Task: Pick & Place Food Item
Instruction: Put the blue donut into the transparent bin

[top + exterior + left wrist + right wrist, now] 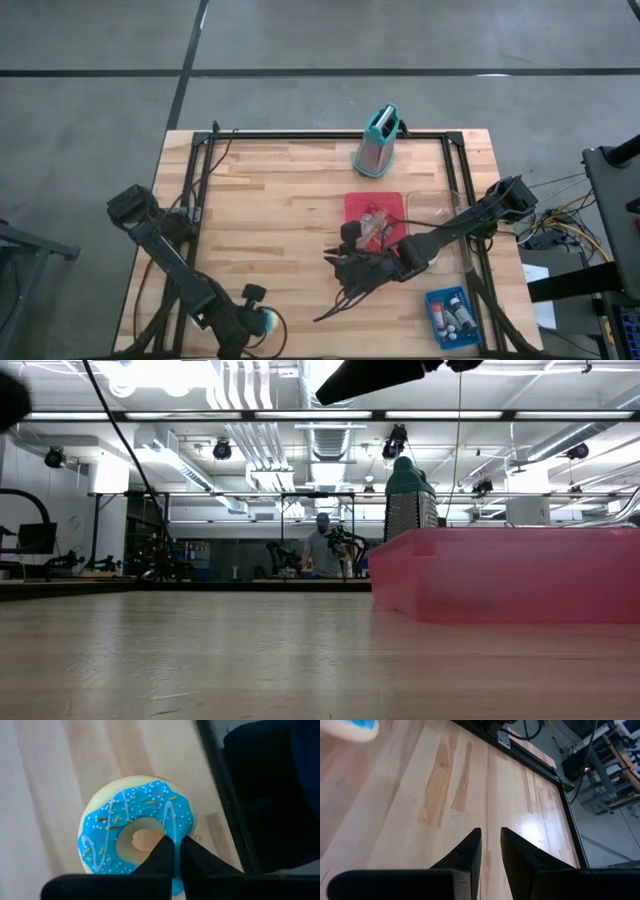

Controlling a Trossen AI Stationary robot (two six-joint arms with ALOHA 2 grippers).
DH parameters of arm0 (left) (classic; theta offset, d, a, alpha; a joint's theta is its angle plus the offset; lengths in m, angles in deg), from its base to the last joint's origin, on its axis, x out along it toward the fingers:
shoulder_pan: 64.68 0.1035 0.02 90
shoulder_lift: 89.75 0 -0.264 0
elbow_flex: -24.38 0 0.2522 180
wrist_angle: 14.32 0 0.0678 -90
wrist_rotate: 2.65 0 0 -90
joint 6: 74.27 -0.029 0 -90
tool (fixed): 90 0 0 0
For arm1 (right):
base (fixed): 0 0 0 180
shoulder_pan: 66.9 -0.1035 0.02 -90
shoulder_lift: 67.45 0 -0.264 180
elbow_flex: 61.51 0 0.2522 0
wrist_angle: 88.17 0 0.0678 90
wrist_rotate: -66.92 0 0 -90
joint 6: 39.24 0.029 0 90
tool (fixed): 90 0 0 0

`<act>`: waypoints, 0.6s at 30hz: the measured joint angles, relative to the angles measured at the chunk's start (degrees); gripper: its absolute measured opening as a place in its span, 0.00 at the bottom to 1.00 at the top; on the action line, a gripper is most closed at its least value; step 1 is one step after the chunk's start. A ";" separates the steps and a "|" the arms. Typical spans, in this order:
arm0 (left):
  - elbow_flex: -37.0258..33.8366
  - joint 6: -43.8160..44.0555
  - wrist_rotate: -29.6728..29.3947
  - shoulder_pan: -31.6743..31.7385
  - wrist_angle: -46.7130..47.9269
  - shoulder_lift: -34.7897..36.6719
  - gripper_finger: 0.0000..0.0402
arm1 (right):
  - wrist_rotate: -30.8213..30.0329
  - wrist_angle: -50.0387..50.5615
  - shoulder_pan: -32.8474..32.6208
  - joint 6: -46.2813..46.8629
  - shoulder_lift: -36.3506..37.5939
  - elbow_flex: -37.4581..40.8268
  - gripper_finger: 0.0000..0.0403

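High view, L to R: we see the left gripper (262, 322) at the counter's (270, 200) near edge, w/ the donut (268, 320) under it. Left wrist view: blue-iced donut (135, 827) w/ sprinkles lies flat on the wood; gripper (174, 852) fingers shut above the donut, holding nothing. Mid-right: red tray (375, 215), w/ a teal-handled grater (377, 142) upright beyond it at the far edge. Right gripper (350, 265) sits just before the tray; right wrist view shows it (490, 845) narrow, nothing betw. the tips. Blue box (452, 317) near the R corner. No readable labels or writing anywhere.
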 joint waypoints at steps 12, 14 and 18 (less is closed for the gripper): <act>0.72 -14.04 -12.13 2.91 0.46 9.30 0.06 | 0.01 -1.96 0.64 8.80 0.00 0.33 0.18; 0.69 -14.83 -12.15 3.29 0.44 10.84 0.05 | -0.65 -2.01 0.72 8.28 0.00 0.33 0.21; 0.58 -16.27 -12.28 3.74 0.44 13.29 0.04 | -3.68 -2.16 0.61 7.69 0.00 0.33 0.28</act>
